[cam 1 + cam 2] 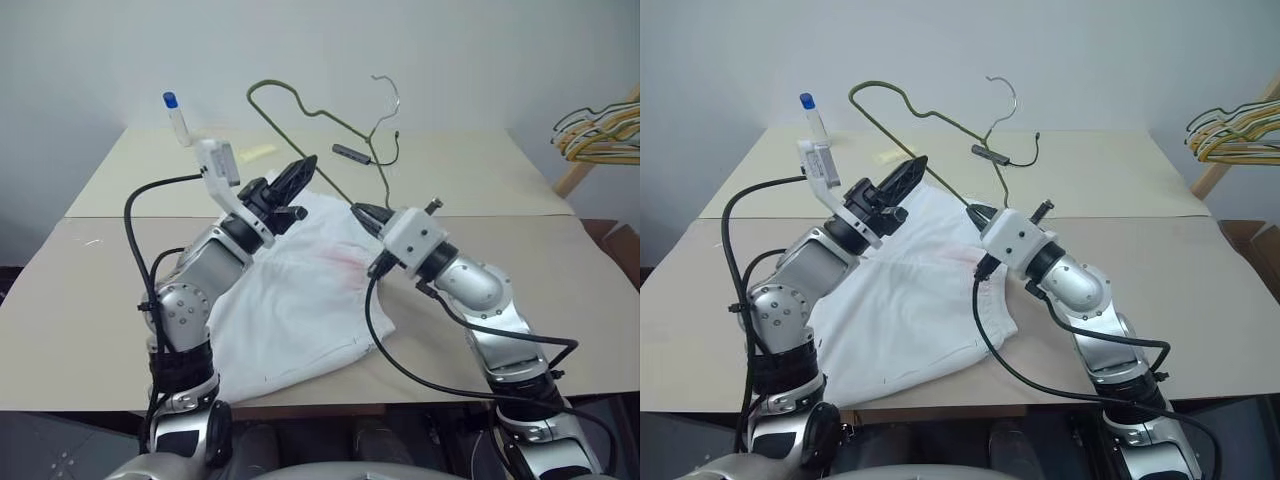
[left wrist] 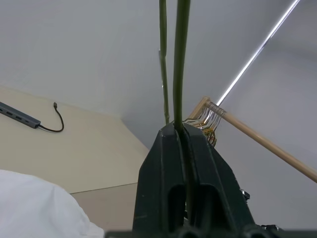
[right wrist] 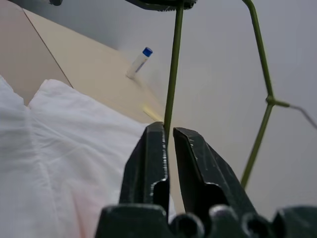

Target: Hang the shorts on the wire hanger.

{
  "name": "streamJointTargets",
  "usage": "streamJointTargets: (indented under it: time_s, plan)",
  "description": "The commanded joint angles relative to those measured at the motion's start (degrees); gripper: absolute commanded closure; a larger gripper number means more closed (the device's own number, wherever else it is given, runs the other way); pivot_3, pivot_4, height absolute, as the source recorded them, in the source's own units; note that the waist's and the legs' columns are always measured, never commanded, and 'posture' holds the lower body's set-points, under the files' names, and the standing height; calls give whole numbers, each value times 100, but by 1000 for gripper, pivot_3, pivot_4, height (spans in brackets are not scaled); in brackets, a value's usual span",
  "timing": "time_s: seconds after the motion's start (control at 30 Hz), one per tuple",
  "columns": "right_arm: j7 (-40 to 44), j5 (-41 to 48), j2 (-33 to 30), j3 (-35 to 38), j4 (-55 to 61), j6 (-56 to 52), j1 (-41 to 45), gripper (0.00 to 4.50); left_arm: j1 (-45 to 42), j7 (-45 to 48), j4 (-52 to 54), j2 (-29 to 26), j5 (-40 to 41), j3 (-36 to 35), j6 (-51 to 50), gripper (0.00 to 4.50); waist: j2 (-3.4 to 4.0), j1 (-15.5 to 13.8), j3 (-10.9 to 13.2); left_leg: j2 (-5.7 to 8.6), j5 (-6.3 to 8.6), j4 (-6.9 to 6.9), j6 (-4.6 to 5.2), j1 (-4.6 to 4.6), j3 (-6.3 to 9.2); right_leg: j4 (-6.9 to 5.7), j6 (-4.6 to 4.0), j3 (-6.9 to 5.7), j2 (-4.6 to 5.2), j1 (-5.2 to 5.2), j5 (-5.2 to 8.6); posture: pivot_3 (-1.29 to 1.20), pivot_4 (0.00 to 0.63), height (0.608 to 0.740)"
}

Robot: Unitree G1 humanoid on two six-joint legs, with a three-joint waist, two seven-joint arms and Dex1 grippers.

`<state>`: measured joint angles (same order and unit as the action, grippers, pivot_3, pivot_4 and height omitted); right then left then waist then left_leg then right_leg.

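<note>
Wire hanger [image 1: 300, 105] is up in the air over the desk [image 1: 560, 260], tilted, hook twd the back wall, held w/ both tools on its long straight side. Left tool [image 1: 300, 172] is clamped tight on that wire: in left wrist view the two black fingers [image 2: 163, 168] are pressed together w/ the olive wire running out between them. Right tool [image 1: 362, 213] sits at the lower end of the same straight run, just beside the shorts; in right wrist view its fingers [image 3: 148, 163] stand a bit apart, narrow gap, wire passing thru the gap and close against one finger. Can't tell if it really pinches the wire or just brackets it.

Shorts [image 1: 300, 300] lie flat on the desk, spread out betw the two arms, near the front edge. White cloth, faint pink patch twd the right tool, some tiny dark marks low down. No part of the shorts is on the hanger; wire passes above the cloth's far edge.

Other stuff: small clear bottle w/ blue cap [image 1: 176, 117] at the back left of the desk, a yellowish slip [image 1: 256, 152] near it, a dark grey bar w/ short black cable [image 1: 355, 154] at back centre. Bunch of yellow & black hangers on a wooden bar [image 1: 600, 135] off the desk's right side.
</note>
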<state>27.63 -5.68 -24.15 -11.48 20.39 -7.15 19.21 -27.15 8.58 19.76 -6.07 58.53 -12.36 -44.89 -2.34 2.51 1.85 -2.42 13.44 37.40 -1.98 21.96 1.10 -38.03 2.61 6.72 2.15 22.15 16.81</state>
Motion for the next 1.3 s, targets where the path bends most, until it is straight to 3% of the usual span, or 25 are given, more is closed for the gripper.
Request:
streamJointTargets:
  time_s: [0.03,0.17,0.3,0.5,0.67,0.8,1.03,1.3]
  plan:
    - [73,-32,-58,30,161,301,36,2677,-32,291,307,-68,-62,50,366,4500,0,-3,0,0,0,0,0,0,0,0,0,-1,0,0,0,-8,0,740]
    - [160,107,-58,156,179,349,17,1414,-26,564,241,-341,-181,21,515,4500,0,1,0,0,0,0,0,0,0,0,0,-1,0,-1,0,-11,0,740]
    - [878,1590,-205,787,532,-419,-42,99,79,1397,204,-991,-109,-191,598,4500,1,10,0,0,0,0,0,0,0,1,0,-1,0,-1,0,-10,0,740]
    - [2653,4474,-1581,1822,382,-2720,216,99,481,3607,135,-2296,350,-700,695,4500,5,14,3,-3,0,0,1,-2,0,5,-1,-8,0,-5,1,-11,0,740]
    - [4085,5512,-2580,1468,-502,-4257,480,99,514,4806,-123,-2793,1282,-1299,577,4500,5,18,5,-8,1,0,2,-8,-1,8,-5,-15,-1,-11,5,-4,0,740]
    - [4433,6004,-2313,1204,-1011,-4948,960,99,491,5333,-191,-2857,1849,-1558,552,4500,5,68,5,-9,1,-1,3,-8,-3,7,1,-14,-2,-9,8,5,0,740]
    - [4219,5945,-1655,872,-1022,-5096,1631,99,503,5262,-74,-2725,1837,-1443,702,4500,5,71,5,-10,1,1,3,8,8,9,2,-22,-3,-4,7,16,0,740]
    - [3970,5910,-1376,788,-640,-5061,1811,99,518,5204,74,-2596,1670,-1330,950,4500,5,-6,5,-10,1,4,3,10,10,7,2,-25,-3,-3,6,28,0,740]
